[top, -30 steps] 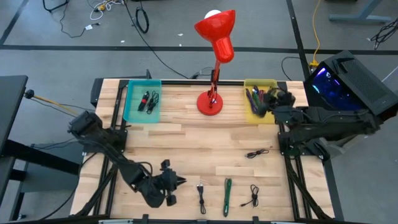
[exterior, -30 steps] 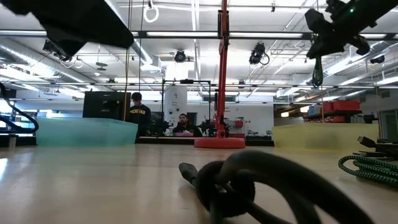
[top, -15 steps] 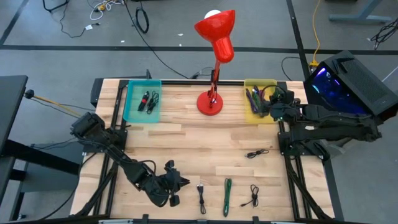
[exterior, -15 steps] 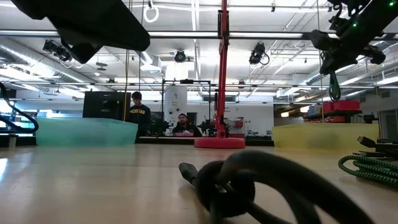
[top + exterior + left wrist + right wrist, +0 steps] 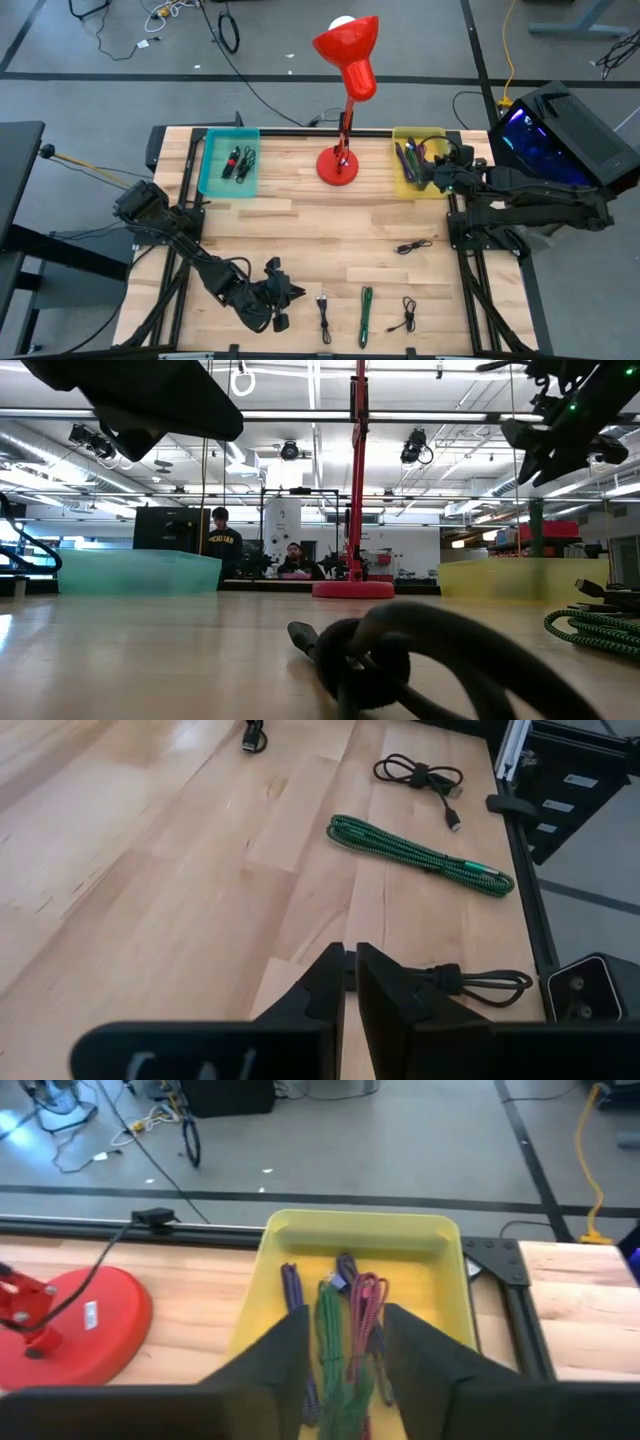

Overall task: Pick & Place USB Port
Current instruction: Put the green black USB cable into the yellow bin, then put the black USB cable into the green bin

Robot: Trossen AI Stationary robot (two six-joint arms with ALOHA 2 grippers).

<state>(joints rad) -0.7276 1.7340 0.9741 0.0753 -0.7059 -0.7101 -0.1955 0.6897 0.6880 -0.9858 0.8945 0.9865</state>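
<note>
My right gripper hangs open over the yellow bin at the table's far right. In the bin lie a green cable, a purple one and a pink one. My left gripper is shut, low over the near edge. Just past its fingertips a black cable lies flat on the wood. Farther on lie a green braided cable and another black cable. A third black cable rests mid-right.
A red desk lamp stands with its base at the far middle, its head high over the table. A teal bin with black cables sits far left. People show in the room behind. Bare wood spans the middle.
The green cable that hung below my right gripper has dropped into the yellow bin; the gripper has let go and shifted slightly right above it. My left gripper has moved a little toward the cables at the near edge, then held still.
</note>
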